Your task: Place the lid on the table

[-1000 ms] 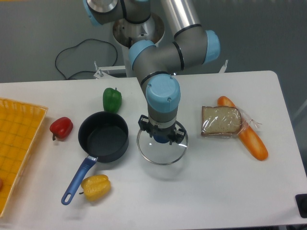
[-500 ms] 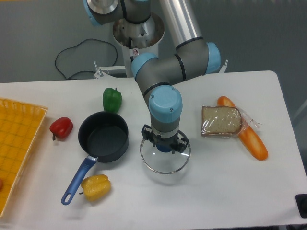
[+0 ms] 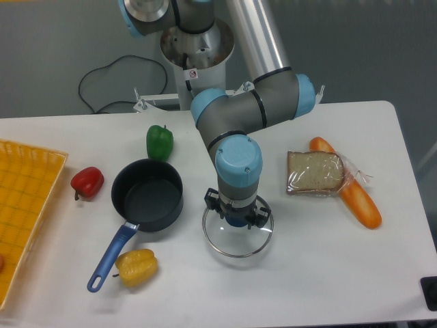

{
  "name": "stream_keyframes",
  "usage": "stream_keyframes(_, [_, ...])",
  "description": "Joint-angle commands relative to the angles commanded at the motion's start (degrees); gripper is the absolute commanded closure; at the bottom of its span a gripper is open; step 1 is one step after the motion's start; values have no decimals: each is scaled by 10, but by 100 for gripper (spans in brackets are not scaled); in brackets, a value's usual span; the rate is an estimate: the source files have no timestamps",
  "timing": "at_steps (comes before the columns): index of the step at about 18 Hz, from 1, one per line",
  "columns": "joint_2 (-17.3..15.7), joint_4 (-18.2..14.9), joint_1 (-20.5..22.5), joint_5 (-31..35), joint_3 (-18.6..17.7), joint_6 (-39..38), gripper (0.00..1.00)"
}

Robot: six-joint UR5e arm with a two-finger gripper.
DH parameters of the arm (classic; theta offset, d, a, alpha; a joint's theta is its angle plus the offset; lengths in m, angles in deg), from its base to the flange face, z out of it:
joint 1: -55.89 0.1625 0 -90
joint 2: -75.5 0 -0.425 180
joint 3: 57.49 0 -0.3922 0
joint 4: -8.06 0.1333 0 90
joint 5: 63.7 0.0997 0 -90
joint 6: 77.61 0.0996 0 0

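Centrally in the frame, the gripper (image 3: 236, 220) points straight down over the lid (image 3: 237, 234), its fingers clenched on the lid's middle; the knob itself shows partly between them. Whether the lid's rim touches the table (image 3: 307, 273) or hangs just above it cannot be told.

Just left of the lid stands the dark saucepan (image 3: 147, 195), open-topped, its blue handle (image 3: 109, 256) running toward the lower left. A yellow pepper (image 3: 136, 267) lies beside the handle's end, a red pepper (image 3: 87, 182) sits left of the pan and a green pepper (image 3: 159, 141) above it. To the right, well apart from the lid, a wrapped slice of bread (image 3: 315, 172) rests against a carrot (image 3: 348, 191).

An orange gridded tray (image 3: 24, 205) occupies the left edge — partly cropped. Behind the table, a black cable (image 3: 102, 85) loops over grey floor.
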Motion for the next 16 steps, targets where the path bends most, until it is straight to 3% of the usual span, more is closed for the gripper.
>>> stream_keyframes(16, [16,0,0,-4,3,0,36])
